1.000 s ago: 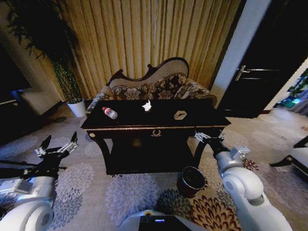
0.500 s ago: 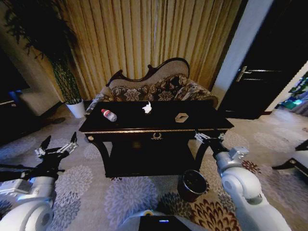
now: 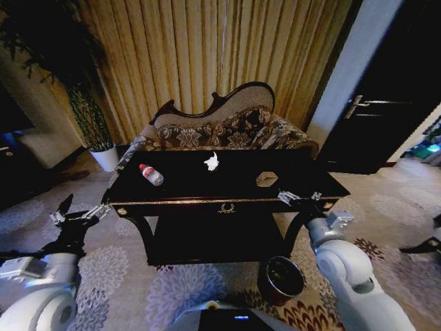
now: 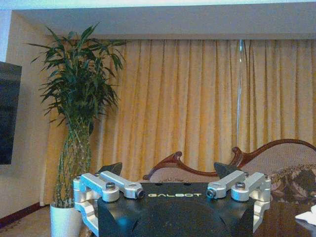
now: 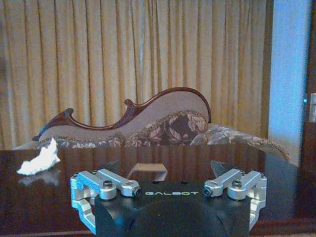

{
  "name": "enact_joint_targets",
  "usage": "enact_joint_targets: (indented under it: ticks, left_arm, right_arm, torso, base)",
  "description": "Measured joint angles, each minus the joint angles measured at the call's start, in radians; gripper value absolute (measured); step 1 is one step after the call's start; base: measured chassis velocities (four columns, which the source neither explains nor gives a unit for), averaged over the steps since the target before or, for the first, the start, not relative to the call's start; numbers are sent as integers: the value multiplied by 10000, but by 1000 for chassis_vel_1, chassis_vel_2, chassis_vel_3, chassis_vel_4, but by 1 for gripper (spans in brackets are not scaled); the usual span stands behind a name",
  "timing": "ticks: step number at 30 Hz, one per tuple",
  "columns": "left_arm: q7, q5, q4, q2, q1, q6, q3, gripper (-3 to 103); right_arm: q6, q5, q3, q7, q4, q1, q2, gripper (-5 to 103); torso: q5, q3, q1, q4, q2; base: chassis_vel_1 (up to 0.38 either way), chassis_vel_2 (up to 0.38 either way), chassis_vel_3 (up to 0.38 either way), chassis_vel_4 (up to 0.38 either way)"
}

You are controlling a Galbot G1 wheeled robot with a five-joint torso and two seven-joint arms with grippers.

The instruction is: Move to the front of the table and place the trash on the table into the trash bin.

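The bottle and tissue lie on the table — well beyond both grippers, left and right, fingers spread apart, short of its front edge — bin on the floor below.

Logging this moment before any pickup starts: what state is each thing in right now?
bottle: lying on its side on the table, red cap on.
tissue: crumpled, on the tabletop.
wrapper scrap: folded, on the tabletop.
trash bin: upright on the carpet by the table's right leg, uncovered.
left gripper: open, holding nothing, off the table's left end.
right gripper: open, holding nothing, at the front edge.
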State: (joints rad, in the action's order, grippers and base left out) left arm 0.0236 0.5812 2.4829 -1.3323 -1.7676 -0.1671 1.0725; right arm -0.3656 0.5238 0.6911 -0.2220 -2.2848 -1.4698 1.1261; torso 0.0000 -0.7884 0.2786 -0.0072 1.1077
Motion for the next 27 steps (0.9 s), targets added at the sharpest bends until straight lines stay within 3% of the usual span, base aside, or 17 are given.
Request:
enact_joint_targets:
  ticks: [27]
  left_arm:
    - [-1, -258, -35, -4, 13, -29, -304, 100]
  right_arm:
    - [390, 291, -1489, 15, 2604, 1899, 224, 100]
  torso:
    - [0, 1, -3, 0, 2]
  base:
    - [0, 0, 0, 0]
